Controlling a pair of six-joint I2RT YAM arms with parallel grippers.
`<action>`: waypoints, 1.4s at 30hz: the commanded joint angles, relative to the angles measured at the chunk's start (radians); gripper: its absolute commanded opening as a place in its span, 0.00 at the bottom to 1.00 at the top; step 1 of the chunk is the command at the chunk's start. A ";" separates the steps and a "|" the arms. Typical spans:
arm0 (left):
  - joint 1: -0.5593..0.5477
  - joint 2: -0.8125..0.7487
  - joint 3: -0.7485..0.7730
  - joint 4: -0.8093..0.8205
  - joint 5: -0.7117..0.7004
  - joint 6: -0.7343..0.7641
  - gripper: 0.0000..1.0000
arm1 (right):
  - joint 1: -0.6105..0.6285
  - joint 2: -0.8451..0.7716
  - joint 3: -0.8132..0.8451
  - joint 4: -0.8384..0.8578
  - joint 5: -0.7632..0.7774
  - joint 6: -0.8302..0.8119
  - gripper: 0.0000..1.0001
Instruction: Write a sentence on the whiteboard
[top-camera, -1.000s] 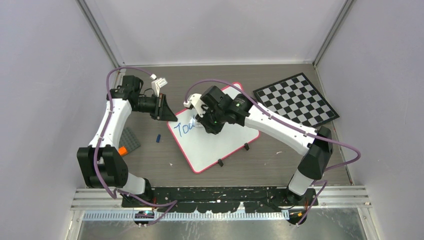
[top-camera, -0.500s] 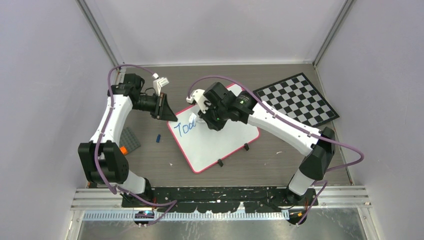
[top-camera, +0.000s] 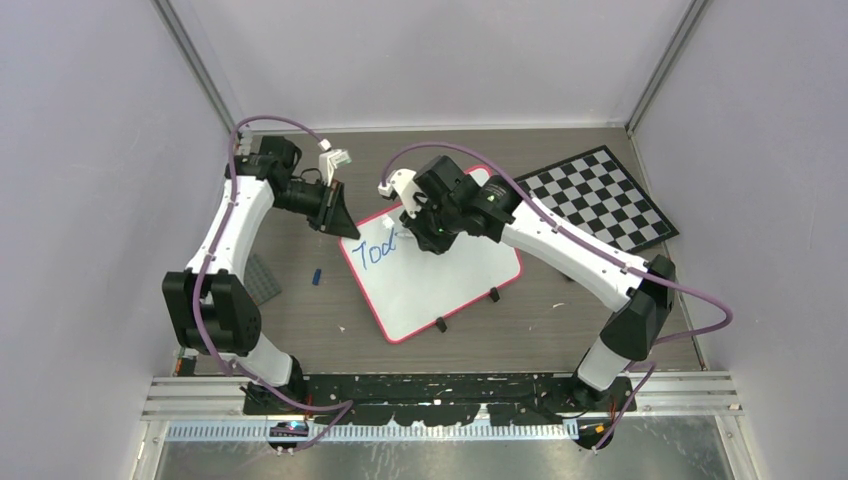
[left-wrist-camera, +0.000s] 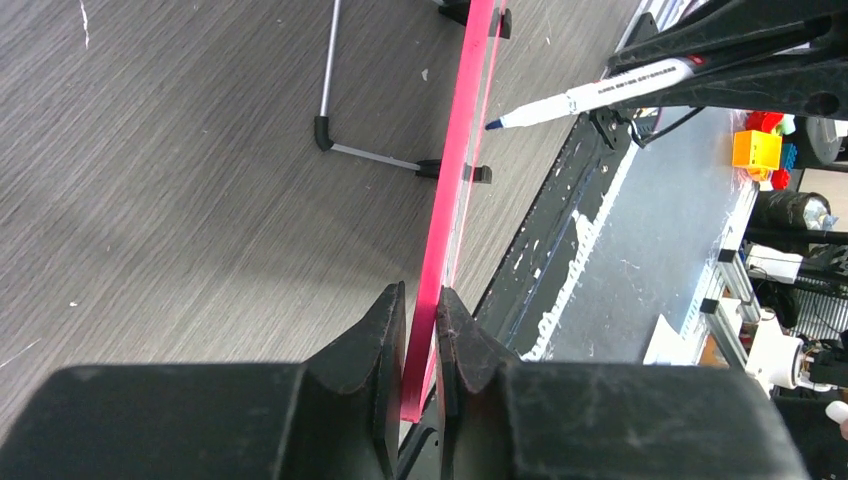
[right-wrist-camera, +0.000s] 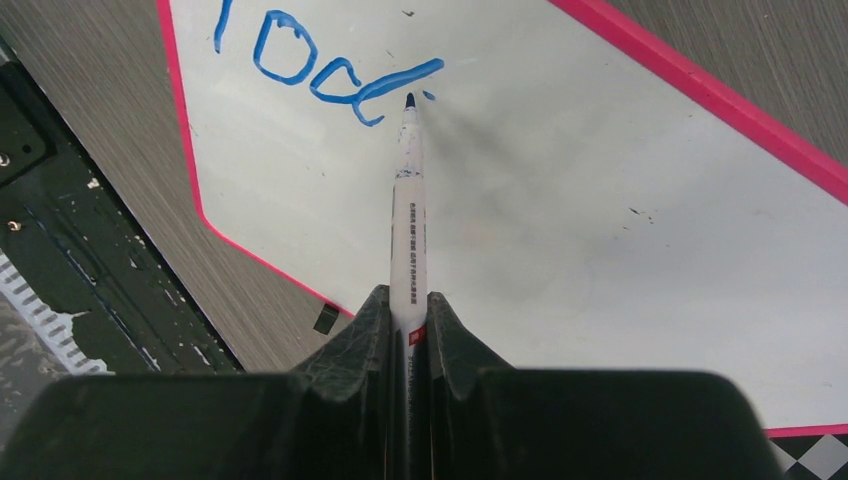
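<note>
Two arms are reaching over the table in the top external view, meeting at the whiteboard. It is lying near the table's middle, turned at an angle, its pink frame showing all round and blue writing sitting near its far-left corner. The left gripper is pinching that corner of the frame. The right gripper is hovering over the board's far part, just beside the writing. A black-and-white checkerboard is lying off to the far right, apart from the board. A small blue cap and a grey studded plate are lying on the table to the board's left.

One edge of the whiteboard is running up the left wrist view as a thin pink line. The left gripper is clamping it between nearly closed jaws, a finger on each face. Two black clip feet are showing along the edge, and a thin wire leg is standing on the table beside it. A white marker is pointing its blue tip towards the board.

Closed tight on the marker, the right gripper is filling the bottom of the right wrist view, jaws pressing the barrel from both sides. The tip is sitting at the end of the last stroke of the blue writing on the whiteboard; whether it is touching the surface I cannot tell.
</note>
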 joint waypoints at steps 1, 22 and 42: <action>-0.013 0.032 0.030 0.019 -0.092 0.012 0.00 | -0.009 -0.065 0.033 0.008 -0.029 0.009 0.00; -0.018 0.022 0.013 0.026 -0.098 -0.005 0.00 | -0.034 -0.086 -0.034 0.052 -0.045 0.034 0.00; -0.026 0.020 0.007 0.031 -0.101 -0.009 0.00 | -0.029 -0.056 -0.060 0.088 -0.017 0.046 0.00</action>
